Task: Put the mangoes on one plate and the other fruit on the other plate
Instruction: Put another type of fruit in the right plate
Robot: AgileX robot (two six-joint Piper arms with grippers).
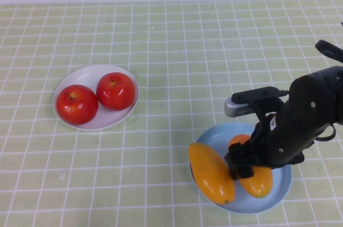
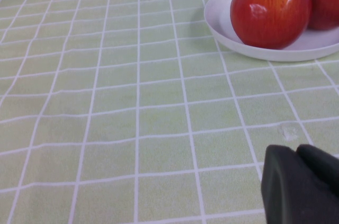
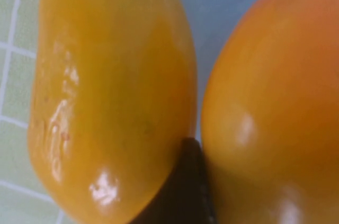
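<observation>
Two red apples (image 1: 77,103) (image 1: 115,90) sit on the white plate (image 1: 115,121) at the left. Both mangoes lie side by side on the light blue plate (image 1: 280,195) at the front right. My right gripper (image 1: 251,163) is down over the right mango (image 1: 258,182), wide open. One dark finger (image 3: 185,187) is wedged between this mango (image 3: 275,113) and the left mango (image 3: 111,102), which overhangs the plate's left rim (image 1: 210,173). My left gripper (image 2: 297,152) is shut and empty, low over the cloth near the white plate (image 2: 254,49) and an apple (image 2: 270,9). It is outside the high view.
A green checked tablecloth (image 1: 177,60) covers the whole table. The right arm's dark body (image 1: 311,114) rises over the blue plate's far side, hiding part of it. A white wall runs along the table's far edge.
</observation>
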